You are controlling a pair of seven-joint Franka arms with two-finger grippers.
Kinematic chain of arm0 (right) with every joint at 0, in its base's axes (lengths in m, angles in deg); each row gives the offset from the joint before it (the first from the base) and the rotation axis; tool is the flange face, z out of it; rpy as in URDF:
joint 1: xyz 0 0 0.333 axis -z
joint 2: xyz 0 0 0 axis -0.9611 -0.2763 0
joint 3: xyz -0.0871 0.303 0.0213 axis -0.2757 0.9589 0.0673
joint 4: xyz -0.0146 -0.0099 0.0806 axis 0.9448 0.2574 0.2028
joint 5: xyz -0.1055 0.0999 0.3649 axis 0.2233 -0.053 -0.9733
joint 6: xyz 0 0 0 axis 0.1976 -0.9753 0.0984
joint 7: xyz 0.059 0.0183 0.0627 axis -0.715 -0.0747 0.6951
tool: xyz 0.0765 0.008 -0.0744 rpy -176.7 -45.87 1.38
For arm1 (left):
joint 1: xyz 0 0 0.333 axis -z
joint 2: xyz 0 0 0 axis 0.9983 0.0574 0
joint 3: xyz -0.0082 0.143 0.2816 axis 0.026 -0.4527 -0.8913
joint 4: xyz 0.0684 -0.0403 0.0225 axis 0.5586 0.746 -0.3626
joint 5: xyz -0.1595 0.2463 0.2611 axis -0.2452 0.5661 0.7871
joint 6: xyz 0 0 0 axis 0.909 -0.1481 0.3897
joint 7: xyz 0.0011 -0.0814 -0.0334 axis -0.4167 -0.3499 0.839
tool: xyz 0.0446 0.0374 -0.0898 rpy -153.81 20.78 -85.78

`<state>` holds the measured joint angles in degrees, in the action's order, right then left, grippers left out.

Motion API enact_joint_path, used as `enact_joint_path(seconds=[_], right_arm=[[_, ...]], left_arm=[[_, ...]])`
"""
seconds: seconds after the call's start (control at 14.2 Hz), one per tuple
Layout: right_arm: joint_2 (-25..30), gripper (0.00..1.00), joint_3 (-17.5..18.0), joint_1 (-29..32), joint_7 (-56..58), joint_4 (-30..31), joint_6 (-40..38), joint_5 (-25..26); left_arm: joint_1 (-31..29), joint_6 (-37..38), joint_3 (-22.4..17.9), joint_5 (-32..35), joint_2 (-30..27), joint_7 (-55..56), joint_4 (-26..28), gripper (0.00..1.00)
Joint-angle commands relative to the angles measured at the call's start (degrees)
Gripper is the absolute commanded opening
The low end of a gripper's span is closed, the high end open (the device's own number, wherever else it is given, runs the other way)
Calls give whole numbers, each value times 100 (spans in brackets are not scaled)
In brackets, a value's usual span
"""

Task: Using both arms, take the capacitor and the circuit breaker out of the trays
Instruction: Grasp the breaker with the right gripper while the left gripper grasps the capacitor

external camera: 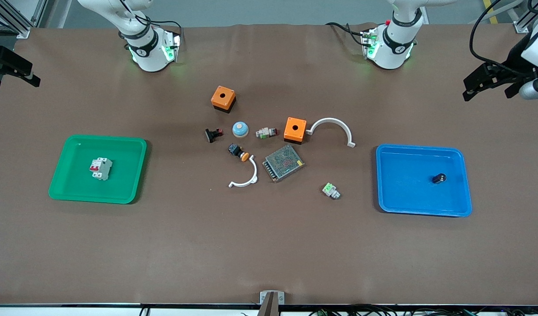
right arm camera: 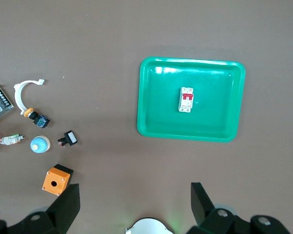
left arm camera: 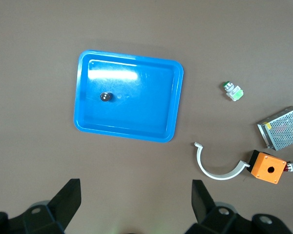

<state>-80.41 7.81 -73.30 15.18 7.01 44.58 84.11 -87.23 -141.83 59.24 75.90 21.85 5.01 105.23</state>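
Observation:
The breaker point(external camera: 101, 168), a white block with red levers, lies in the green tray point(external camera: 71, 193) at the right arm's end of the table; it also shows in the right wrist view point(right arm camera: 186, 99). The capacitor point(external camera: 439, 178), a tiny black cylinder, lies in the blue tray point(external camera: 405, 197) at the left arm's end, and shows in the left wrist view point(left arm camera: 105, 96). My left gripper point(external camera: 475, 85) is open and empty, high over the table's edge by the blue tray point(left arm camera: 136, 117). My right gripper point(external camera: 19, 70) is open and empty, high by the green tray point(right arm camera: 151, 97).
Between the trays lie two orange boxes point(external camera: 223, 98) point(external camera: 295, 130), two white arcs point(external camera: 332, 119) point(external camera: 250, 175), a metal mesh unit point(external camera: 283, 163), a blue dome point(external camera: 240, 129), an orange-capped push button point(external camera: 238, 152), a black clip point(external camera: 213, 134) and a white-and-green connector point(external camera: 331, 190).

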Motion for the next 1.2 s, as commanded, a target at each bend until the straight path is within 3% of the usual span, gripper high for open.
enact_joint_path(seconds=[0.0, 0.42, 0.56, 0.7, 0.98, 1.12], right_arm=[[43, 100, 48, 5, -400, 42, -2, -25], [-53, 100, 22, 40, -350, -2, 59, 1], [-587, 100, 31, 48, -368, -2, 225, -16], [-1342, 100, -4, 127, -359, -11, 741, -34], [-1837, 100, -13, 461, -332, 304, 1683, 36], [-1900, 100, -13, 619, -202, 961, 2454, 71]], left_arm=[[-35, 103, -70, -47, 133, -85, -221, 100], [-316, 33, -79, 110, 756, -112, -81, 100], [-404, -239, -79, 225, 1020, -103, 76, 100], [-693, -1009, -62, 234, 1127, -120, 628, 100], [-984, -2988, -70, 470, 1231, -138, 2061, 100], [-1116, -3604, -70, 533, 1468, -147, 2405, 100]])
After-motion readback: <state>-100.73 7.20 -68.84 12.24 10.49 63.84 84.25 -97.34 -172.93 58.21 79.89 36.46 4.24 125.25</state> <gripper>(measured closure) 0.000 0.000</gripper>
